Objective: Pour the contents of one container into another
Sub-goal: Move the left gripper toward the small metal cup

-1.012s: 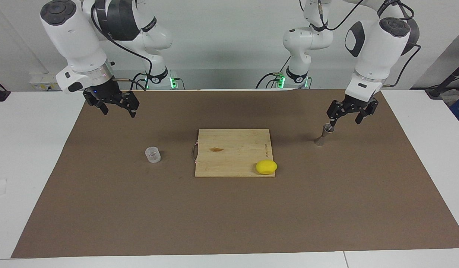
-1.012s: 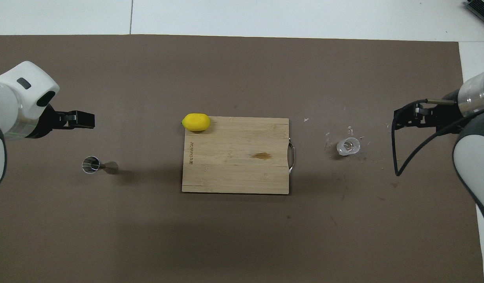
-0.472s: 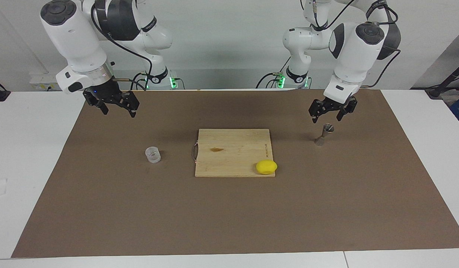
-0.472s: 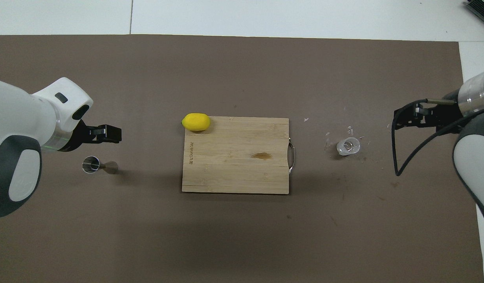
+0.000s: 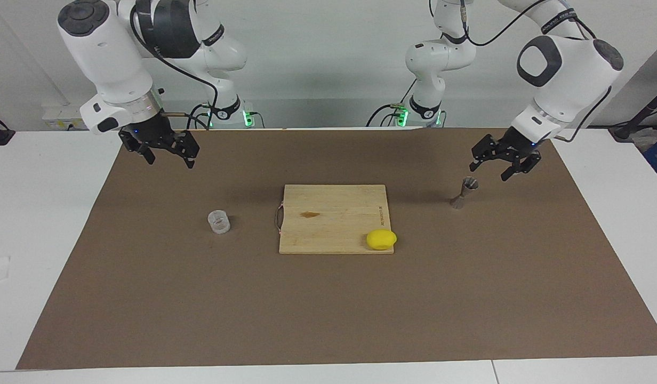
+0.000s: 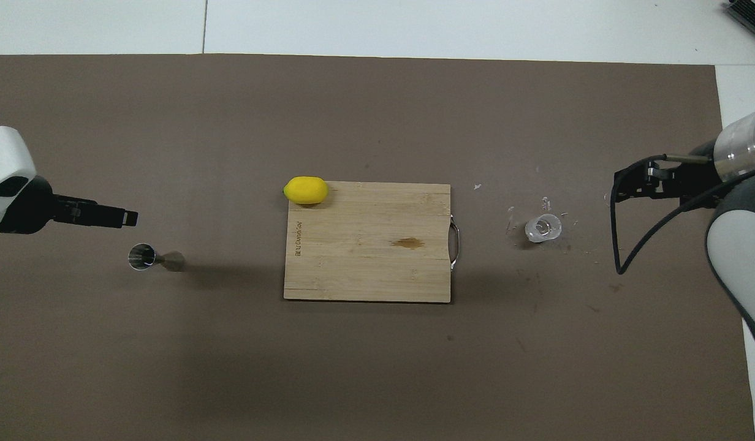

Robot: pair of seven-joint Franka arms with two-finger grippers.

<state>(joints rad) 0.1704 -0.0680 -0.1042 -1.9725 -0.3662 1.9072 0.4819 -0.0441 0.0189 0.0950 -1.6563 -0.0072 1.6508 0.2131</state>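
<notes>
- Facing view: the left gripper (image 5: 502, 166) is hanging with jaws apart and empty just above the jigger (image 5: 463, 193); the right gripper (image 5: 163, 150) is waiting, spread and empty.
- Overhead view: the clear cup (image 6: 543, 227) is standing near the cutting board (image 6: 368, 245); I judge gripping the jigger comes next.

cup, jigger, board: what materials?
Cup: clear plastic or glass, see-through walls; cannot tell which.
Jigger: metal, silver-grey, with a shiny rim seen from overhead.
Board: pale wood, perhaps bamboo, with visible strips, matte finish and a dark stain.
</notes>
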